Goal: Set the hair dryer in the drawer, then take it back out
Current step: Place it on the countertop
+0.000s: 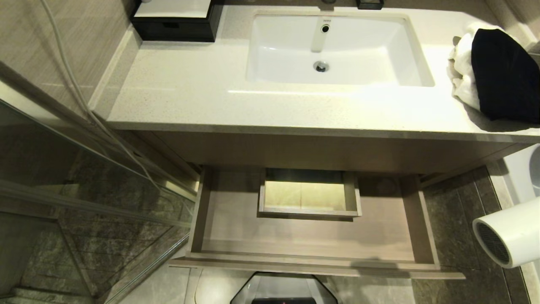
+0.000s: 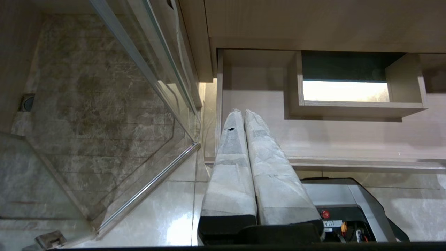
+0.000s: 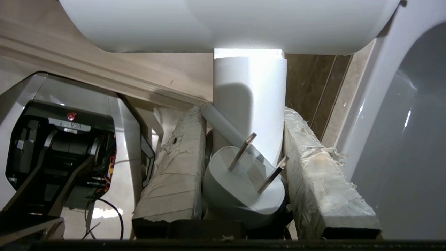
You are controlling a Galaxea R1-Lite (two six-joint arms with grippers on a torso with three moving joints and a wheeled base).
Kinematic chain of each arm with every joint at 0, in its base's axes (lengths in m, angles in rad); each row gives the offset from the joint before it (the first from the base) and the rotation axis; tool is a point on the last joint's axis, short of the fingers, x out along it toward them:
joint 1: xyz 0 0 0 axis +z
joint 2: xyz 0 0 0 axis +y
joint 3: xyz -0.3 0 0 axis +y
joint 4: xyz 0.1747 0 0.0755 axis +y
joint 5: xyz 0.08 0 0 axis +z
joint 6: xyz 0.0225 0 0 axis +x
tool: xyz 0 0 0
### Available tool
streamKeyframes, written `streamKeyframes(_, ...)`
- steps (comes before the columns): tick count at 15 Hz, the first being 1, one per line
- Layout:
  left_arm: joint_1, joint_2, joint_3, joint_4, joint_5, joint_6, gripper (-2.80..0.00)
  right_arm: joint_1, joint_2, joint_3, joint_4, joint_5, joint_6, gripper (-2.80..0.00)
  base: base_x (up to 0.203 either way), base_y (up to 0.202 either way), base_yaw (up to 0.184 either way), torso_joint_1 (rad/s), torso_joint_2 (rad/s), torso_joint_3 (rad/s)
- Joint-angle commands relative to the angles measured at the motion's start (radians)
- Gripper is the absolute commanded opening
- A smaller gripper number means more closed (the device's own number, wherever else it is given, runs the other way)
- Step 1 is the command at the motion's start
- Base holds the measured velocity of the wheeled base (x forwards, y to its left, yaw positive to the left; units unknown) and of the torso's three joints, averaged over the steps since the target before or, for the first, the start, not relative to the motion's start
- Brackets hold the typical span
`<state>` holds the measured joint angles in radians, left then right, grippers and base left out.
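Observation:
The white hair dryer (image 1: 508, 236) hangs at the far right of the head view, beside and right of the open drawer (image 1: 312, 240), its dark mesh grille facing left and down. In the right wrist view my right gripper (image 3: 244, 111) is shut on the hair dryer's handle (image 3: 251, 90), with the barrel (image 3: 226, 24) across beyond the fingertips. The white plug (image 3: 240, 188) sits between the fingers near the palm, prongs up. The tan drawer is pulled out and holds nothing; its floor has a rectangular cutout (image 1: 310, 194). My left gripper (image 2: 244, 113) is shut and empty, low by the drawer's left front corner.
Above the drawer is the pale countertop (image 1: 177, 88) with a white sink (image 1: 337, 55), a black box (image 1: 177, 21) at back left, and a white towel with dark cloth (image 1: 493, 71) at right. A glass shower screen (image 1: 84, 181) stands left; a white fixture (image 3: 400, 122) is right; my base (image 1: 282, 291) is below.

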<state>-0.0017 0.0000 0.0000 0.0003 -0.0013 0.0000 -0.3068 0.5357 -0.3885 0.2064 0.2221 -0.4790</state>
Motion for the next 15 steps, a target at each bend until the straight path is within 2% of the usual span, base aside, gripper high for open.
streamKeyframes(1, 0.0, 0.0, 0.002, 0.0, 0.0, 0.0, -2.8, 0.003, 0.004, 0.0, 0.002, 0.002, -0.003, -2.8, 0.0, 0.0, 0.0, 0.0, 0.0, 0.0)
streamKeyframes(10, 0.0, 0.0, 0.002, 0.0, 0.0, 0.0, -2.8, 0.003, 0.003, 0.007, 0.008, -0.003, -0.018, -2.8, 0.001, 0.007, -0.151, 0.003, 0.0, 0.0)
streamKeyframes(15, 0.0, 0.0, 0.002, 0.0, 0.0, 0.0, -2.8, 0.003, 0.004, 0.005, 0.008, -0.004, -0.018, -2.8, 0.0, 0.0, -0.012, 0.002, 0.0, 0.001)
